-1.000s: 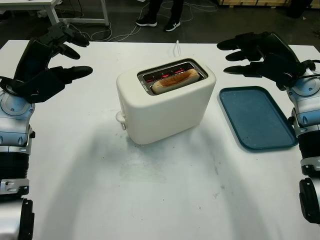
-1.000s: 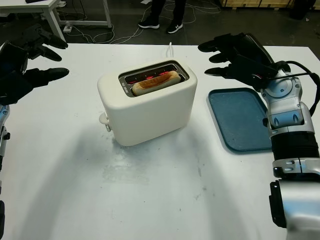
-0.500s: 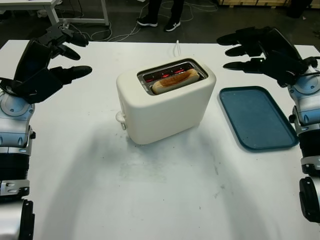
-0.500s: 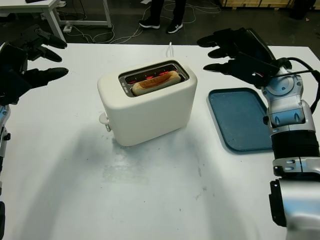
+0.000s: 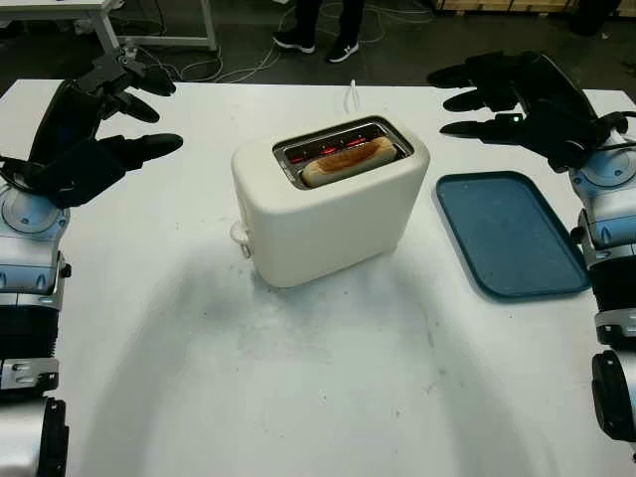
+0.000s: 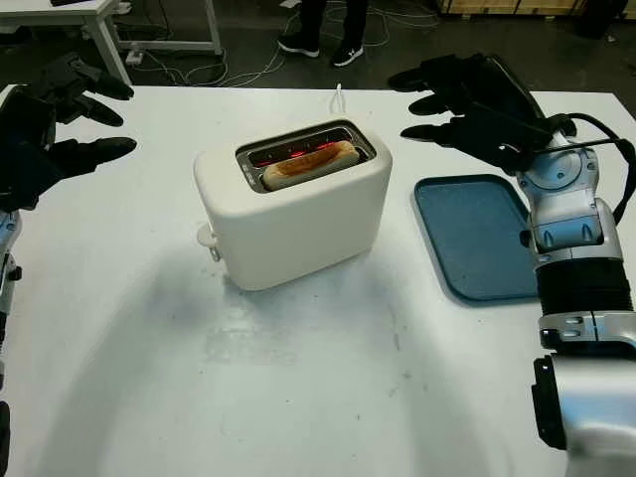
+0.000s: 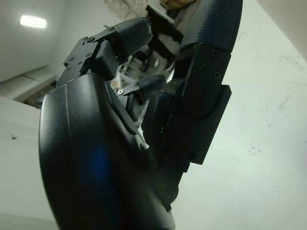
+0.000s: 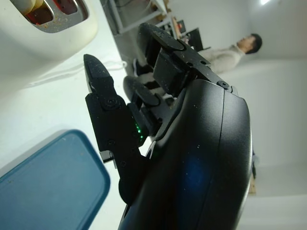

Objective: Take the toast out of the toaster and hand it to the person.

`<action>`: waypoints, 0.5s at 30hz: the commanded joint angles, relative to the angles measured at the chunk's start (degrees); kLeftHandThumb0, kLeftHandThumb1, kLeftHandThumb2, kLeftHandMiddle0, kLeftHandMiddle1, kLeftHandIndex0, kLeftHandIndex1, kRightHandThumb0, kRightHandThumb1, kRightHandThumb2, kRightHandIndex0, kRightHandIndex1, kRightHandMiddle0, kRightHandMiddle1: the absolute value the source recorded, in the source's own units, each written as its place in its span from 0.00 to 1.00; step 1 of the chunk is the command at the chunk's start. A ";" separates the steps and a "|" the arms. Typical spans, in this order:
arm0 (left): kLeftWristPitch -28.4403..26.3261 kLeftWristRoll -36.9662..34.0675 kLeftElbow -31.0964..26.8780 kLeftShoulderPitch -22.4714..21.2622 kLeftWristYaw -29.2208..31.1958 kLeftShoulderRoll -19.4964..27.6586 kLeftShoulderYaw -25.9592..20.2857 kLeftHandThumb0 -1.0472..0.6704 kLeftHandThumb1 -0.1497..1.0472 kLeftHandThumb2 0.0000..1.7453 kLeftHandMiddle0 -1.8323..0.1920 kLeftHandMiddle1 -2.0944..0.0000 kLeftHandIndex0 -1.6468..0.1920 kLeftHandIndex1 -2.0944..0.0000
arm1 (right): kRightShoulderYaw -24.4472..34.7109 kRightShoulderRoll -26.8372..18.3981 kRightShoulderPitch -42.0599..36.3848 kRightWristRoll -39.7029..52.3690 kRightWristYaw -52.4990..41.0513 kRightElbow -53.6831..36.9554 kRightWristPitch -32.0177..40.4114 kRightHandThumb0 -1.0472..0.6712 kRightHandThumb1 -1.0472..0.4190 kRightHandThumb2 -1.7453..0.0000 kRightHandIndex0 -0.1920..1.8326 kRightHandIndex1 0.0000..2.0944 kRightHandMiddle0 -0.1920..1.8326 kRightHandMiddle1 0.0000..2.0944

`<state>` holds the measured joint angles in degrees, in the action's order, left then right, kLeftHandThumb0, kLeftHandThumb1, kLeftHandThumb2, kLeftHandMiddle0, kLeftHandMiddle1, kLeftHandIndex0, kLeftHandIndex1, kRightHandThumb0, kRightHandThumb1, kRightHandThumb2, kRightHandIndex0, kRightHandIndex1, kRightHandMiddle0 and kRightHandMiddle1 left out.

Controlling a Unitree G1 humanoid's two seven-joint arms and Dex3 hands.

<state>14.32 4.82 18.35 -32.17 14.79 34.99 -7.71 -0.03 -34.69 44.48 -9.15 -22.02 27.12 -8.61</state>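
A cream toaster (image 5: pixel 333 204) stands mid-table with its slots glowing red. A browned piece of toast (image 5: pixel 348 161) sticks up out of the near slot. My right hand (image 5: pixel 497 99) hovers open above the table to the right of the toaster, behind the tray, holding nothing. My left hand (image 5: pixel 124 114) is raised open at the left, well apart from the toaster. A person's legs and shoes (image 5: pixel 316 35) stand beyond the table's far edge.
A dark blue tray (image 5: pixel 509 234) lies flat to the right of the toaster, under my right forearm. The toaster's white cord (image 5: pixel 352 94) runs off the far edge. Another white table (image 5: pixel 99 15) stands at the back left.
My right hand has risen and shifted slightly toward the far edge. The left hand has not moved. The toaster and toast have not moved.
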 commanded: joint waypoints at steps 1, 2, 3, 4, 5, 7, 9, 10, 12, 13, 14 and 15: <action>0.31 -0.58 0.05 -0.54 0.16 -0.66 0.02 0.06 0.87 0.00 0.77 0.36 0.75 0.43 | 0.32 -0.22 -0.12 0.01 0.61 0.57 -2.31 0.46 0.16 1.00 0.50 0.07 0.48 0.00; 0.13 -0.61 -0.07 -0.50 0.18 -0.71 0.05 0.05 0.87 0.00 0.77 0.36 0.75 0.43 | 0.34 -0.21 -0.10 0.02 0.64 0.78 -2.51 0.45 0.16 1.00 0.51 0.08 0.49 0.00; 0.20 -0.33 -0.10 -0.48 0.12 -0.62 0.18 0.05 0.88 0.00 0.77 0.36 0.76 0.43 | 0.48 -0.11 -0.05 0.27 0.56 1.10 -2.67 0.45 0.17 1.00 0.51 0.08 0.49 0.00; 0.29 -0.05 -0.07 -0.46 0.04 -0.58 0.32 0.05 0.88 0.00 0.77 0.36 0.76 0.43 | 0.42 -0.13 -0.03 0.09 0.66 1.18 -2.38 0.45 0.17 1.00 0.51 0.08 0.49 0.00; 0.01 -0.15 -0.13 -0.44 0.03 -0.74 0.33 0.05 0.88 0.00 0.77 0.35 0.76 0.43 | 0.36 -0.15 0.01 -0.06 0.70 1.27 -2.10 0.45 0.17 1.00 0.50 0.07 0.49 0.00; -0.08 -0.36 -0.11 -0.33 0.10 -1.03 0.34 0.06 0.87 0.00 0.77 0.35 0.75 0.43 | 0.20 -0.12 0.14 -0.29 0.80 1.69 -1.98 0.45 0.17 1.00 0.50 0.07 0.48 0.00; -0.38 0.28 -0.54 -0.16 -0.32 -1.09 0.47 0.06 0.87 0.00 0.77 0.36 0.75 0.43 | 0.23 0.20 0.27 -0.11 0.88 1.98 -1.94 0.46 0.17 1.00 0.50 0.07 0.48 0.00; -0.18 0.50 -0.54 -0.14 -0.54 -1.16 0.47 0.06 0.87 0.00 0.77 0.36 0.75 0.43 | 0.30 0.42 0.33 0.12 0.87 2.14 -1.95 0.46 0.17 1.00 0.50 0.07 0.48 0.00; 0.70 0.46 -0.10 -0.27 -0.65 -1.37 0.41 0.07 0.88 0.00 0.77 0.36 0.75 0.43 | 0.40 0.55 0.34 0.26 1.01 2.20 -1.77 0.46 0.17 1.00 0.49 0.07 0.48 0.00; 0.76 0.45 -0.07 -0.27 -0.64 -1.45 0.41 0.07 0.88 0.00 0.77 0.36 0.75 0.43 | 0.44 0.58 0.33 0.28 1.10 2.35 -1.82 0.46 0.17 1.00 0.49 0.06 0.48 0.00; 0.73 0.41 -0.07 -0.25 -0.59 -1.53 0.40 0.06 0.88 0.00 0.77 0.36 0.75 0.43 | 0.41 0.52 0.30 0.13 1.26 2.40 -1.77 0.46 0.17 1.00 0.49 0.06 0.48 0.00; 0.94 0.66 0.03 -0.21 -0.67 -1.48 0.46 0.06 0.88 0.00 0.77 0.36 0.75 0.43 | 0.39 0.46 0.20 0.02 1.38 2.40 -1.72 0.44 0.17 1.00 0.49 0.06 0.48 0.00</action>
<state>14.31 4.92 18.31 -32.16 14.63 33.62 -7.65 -0.05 -34.66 44.48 -9.33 -21.36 29.17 -10.10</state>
